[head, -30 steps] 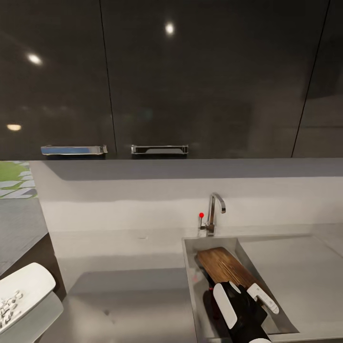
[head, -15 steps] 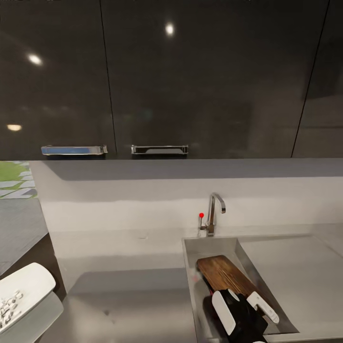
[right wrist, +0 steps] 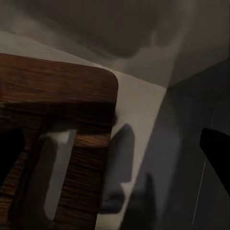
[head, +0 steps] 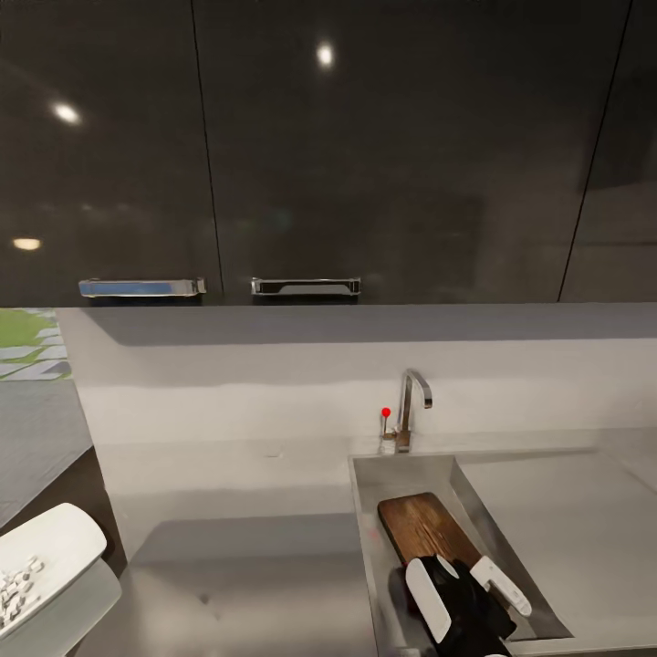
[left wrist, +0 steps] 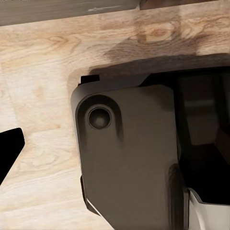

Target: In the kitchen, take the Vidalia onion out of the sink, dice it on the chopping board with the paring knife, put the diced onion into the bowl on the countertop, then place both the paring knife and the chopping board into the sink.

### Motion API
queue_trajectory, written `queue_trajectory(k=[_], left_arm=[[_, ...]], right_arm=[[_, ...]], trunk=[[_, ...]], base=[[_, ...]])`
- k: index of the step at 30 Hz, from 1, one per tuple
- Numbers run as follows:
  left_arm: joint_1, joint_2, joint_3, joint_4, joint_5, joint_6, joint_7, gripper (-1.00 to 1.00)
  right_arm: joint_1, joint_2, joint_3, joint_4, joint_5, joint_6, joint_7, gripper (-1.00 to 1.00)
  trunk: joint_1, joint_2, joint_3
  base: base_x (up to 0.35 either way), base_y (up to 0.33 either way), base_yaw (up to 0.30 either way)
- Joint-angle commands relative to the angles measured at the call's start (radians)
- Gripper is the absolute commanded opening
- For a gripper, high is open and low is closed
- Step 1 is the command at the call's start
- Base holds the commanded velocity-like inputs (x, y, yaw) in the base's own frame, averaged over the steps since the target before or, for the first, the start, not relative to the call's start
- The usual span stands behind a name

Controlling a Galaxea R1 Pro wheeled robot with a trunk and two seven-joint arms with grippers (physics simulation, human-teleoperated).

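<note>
While our right hand (head: 467,584) hangs over the sink (head: 365,511), fingers apart, the chopping board (head: 424,525) lies inside the basin below the tap (head: 408,411). The paring knife perhaps lies beneath; we cannot tell.

The right hand (head: 467,584) covers the chopping board's (head: 422,526) near end inside the sink (head: 365,511); its grip cannot be told

A home kitchen. A steel sink (head: 415,474) with a chrome tap (head: 411,408) is set into a grey table (head: 237,538). Glossy dark cupboards (head: 365,155) with bar handles (head: 306,286) hang above.
</note>
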Motion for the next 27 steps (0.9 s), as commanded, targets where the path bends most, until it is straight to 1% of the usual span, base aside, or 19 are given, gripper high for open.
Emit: queue_trajectory(k=[1, 4, 6, 7, 8, 9, 10, 12, 13, 15, 17, 18, 20, 21, 22, 23, 24, 25, 27], left_arm=[[-0.002, 0.0, -0.009, 0.004, 0.01, -0.007, -0.006, 1.0], [-0.002, 0.0, -0.008, 0.003, 0.01, -0.01, -0.006, 1.0], [-0.002, -0.001, -0.007, 0.002, 0.011, -0.012, -0.006, 1.0], [-0.002, -0.001, -0.007, 0.002, 0.011, -0.013, -0.006, 1.0], [-0.002, -0.001, -0.007, 0.001, 0.011, -0.014, -0.006, 1.0], [-0.002, -0.001, -0.006, 0.001, 0.012, -0.015, -0.005, 1.0], [-0.002, -0.001, -0.006, 0.001, 0.012, -0.016, -0.005, 1.0], [-0.002, 0.0, -0.005, 0.001, 0.013, -0.017, -0.004, 1.0], [-0.002, 0.001, -0.005, 0.0, 0.013, -0.018, -0.003, 1.0], [-0.002, 0.003, -0.004, 0.0, 0.014, -0.019, -0.002, 1.0], [-0.002, 0.005, -0.003, -0.001, 0.015, -0.019, -0.002, 1.0], [-0.002, 0.005, -0.003, -0.001, 0.015, -0.02, -0.002, 1.0], [-0.002, 0.006, -0.003, -0.001, 0.015, -0.02, -0.002, 1.0], [-0.002, 0.007, -0.003, -0.001, 0.015, -0.02, -0.002, 1.0], [-0.002, 0.008, -0.002, -0.001, 0.015, -0.02, -0.002, 1.0], [-0.002, 0.008, -0.003, 0.0, 0.015, -0.02, -0.002, 1.0], [-0.002, 0.009, -0.003, 0.0, 0.015, -0.02, -0.002, 1.0], [-0.002, 0.009, -0.004, 0.0, 0.015, -0.02, -0.002, 1.0], [-0.002, 0.009, -0.004, 0.0, 0.015, -0.02, -0.002, 1.0]], right_arm=[[0.0, 0.001, -0.003, -0.012, -0.007, -0.008, -0.002, 1.0], [0.0, 0.001, -0.001, -0.076, -0.006, -0.007, -0.002, 1.0], [-0.001, 0.001, 0.025, -0.153, -0.005, -0.001, -0.003, 1.0], [0.0, 0.0, 0.05, -0.19, -0.005, 0.004, -0.003, 1.0], [0.0, -0.004, 0.1, -0.251, -0.005, 0.021, -0.005, 1.0], [0.0, -0.006, 0.132, -0.294, -0.005, 0.043, -0.005, 1.0], [0.0, -0.007, 0.165, -0.36, -0.005, 0.094, -0.005, 1.0], [0.0, -0.008, 0.187, -0.447, -0.006, 0.188, -0.004, 1.0], [0.0, -0.007, 0.201, -0.507, -0.007, 0.271, 0.0, 1.0], [0.0, -0.009, 0.224, -0.577, -0.008, 0.392, 0.025, 1.0], [0.0, -0.014, 0.235, -0.616, -0.008, 0.507, 0.096, 1.0], [0.0, -0.024, 0.238, -0.626, -0.009, 0.555, 0.151, 1.0], [0.0, -0.064, 0.241, -0.636, -0.011, 0.626, 0.277, 1.0], [0.0, -0.101, 0.241, -0.639, -0.014, 0.665, 0.371, 1.0], [0.0, -0.122, 0.241, -0.64, -0.017, 0.69, 0.425, 1.0], [0.0, -0.145, 0.24, -0.641, -0.026, 0.732, 0.489, 1.0], [0.0, -0.155, 0.239, -0.641, -0.036, 0.764, 0.52, 1.0], [0.0, -0.163, 0.237, -0.641, -0.058, 0.816, 0.555, 1.0], [0.0, -0.168, 0.236, -0.642, -0.094, 0.875, 0.597, 1.0]], trunk=[[0.0, -0.002, -0.002], [0.0, -0.002, -0.002], [0.0, -0.002, -0.002], [0.0, -0.002, -0.002], [0.0, -0.002, -0.002], [0.0, -0.002, -0.002], [0.0, -0.002, -0.002], [0.0, -0.002, -0.002], [0.0, -0.002, -0.002], [0.0, -0.002, -0.002], [0.0, -0.002, -0.002], [0.0, -0.002, -0.002], [0.0, -0.002, -0.002], [0.0, -0.002, -0.002], [0.0, -0.002, -0.002], [0.0, -0.002, -0.002], [0.0, -0.002, -0.002], [0.0, -0.002, -0.002], [0.0, -0.002, -0.002]], base=[[0.0, 0.0, 0.0], [0.0, 0.0, 0.0], [0.0, 0.0, 0.0], [0.0, 0.0, 0.0], [0.0, 0.0, 0.0], [0.0, 0.0, 0.0], [0.0, 0.0, 0.0], [0.0, 0.0, 0.0], [0.0, 0.0, 0.0], [0.0, 0.0, 0.0], [0.0, 0.0, 0.0], [-0.005, 0.0, 0.0], [-0.066, 0.0, 0.0], [-0.175, 0.0, 0.0], [-0.229, 0.0, 0.0], [-0.282, 0.0, 0.0], [-0.303, 0.0, 0.0], [-0.321, 0.0, 0.0], [-0.33, 0.0, 0.0]])
